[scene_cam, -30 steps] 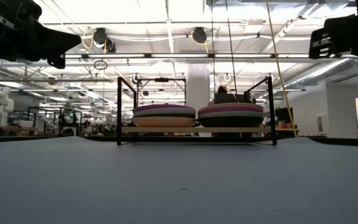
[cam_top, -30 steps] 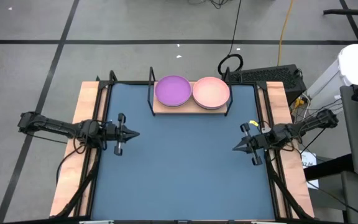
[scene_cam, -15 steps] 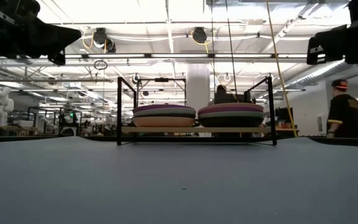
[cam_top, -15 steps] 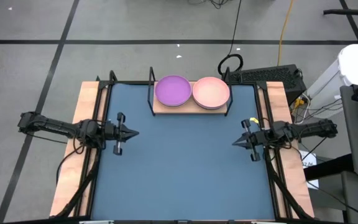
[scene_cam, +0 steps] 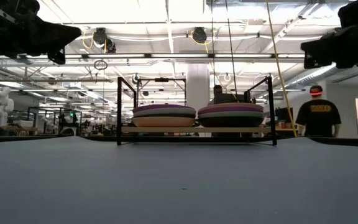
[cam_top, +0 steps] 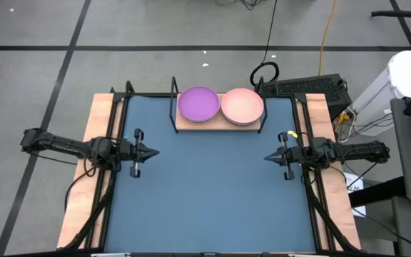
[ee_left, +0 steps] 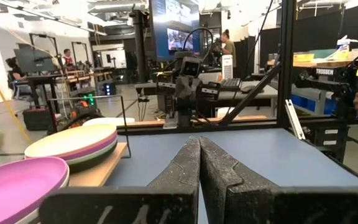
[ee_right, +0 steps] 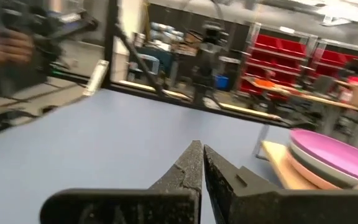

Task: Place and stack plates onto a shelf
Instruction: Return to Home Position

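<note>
The plates stand in two stacks side by side on the shelf, a light-wood board in a black wire frame at the table's far edge. The left stack has a purple plate on top, the right stack a pink one. In the low view both stacks show several coloured layers resting on the board. My left gripper is shut and hovers over the table's left side. My right gripper is shut and hovers over the right side. Both point inward at each other.
The blue tabletop stretches between the two grippers and toward the near edge. Black frame rails run along the table's left and right sides. A person in a dark shirt walks in the room beyond the table.
My right gripper has moved toward the table's far edge and slightly toward the left, staying shut, and its arm has straightened to lie level across the table. In the room behind, a person has walked leftward.
</note>
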Action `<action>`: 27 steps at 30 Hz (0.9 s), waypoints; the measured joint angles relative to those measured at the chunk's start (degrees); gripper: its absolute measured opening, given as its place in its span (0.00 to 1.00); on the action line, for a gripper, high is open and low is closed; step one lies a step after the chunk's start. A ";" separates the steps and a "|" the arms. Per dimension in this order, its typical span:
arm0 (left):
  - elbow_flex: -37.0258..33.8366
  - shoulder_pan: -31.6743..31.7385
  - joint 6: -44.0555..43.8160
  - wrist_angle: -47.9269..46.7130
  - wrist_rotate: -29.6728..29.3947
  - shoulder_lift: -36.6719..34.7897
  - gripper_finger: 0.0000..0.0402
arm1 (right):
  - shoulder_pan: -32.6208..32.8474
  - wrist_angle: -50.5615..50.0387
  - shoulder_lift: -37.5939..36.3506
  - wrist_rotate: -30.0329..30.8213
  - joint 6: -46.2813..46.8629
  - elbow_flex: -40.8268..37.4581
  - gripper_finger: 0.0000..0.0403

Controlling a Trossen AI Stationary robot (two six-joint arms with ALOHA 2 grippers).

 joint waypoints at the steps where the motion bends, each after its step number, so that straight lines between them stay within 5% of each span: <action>1: 0.00 0.02 -0.11 -0.24 0.00 0.00 0.01 | -0.07 -0.20 0.03 1.49 0.16 0.00 0.00; 19: 0.02 5.35 -3.59 -11.61 -0.90 0.02 0.01 | -0.23 0.66 0.52 5.28 1.49 0.00 0.00; 27: 0.02 5.31 -2.69 -9.64 -0.85 -0.21 0.01 | -0.20 0.70 0.52 5.34 1.49 -0.01 0.00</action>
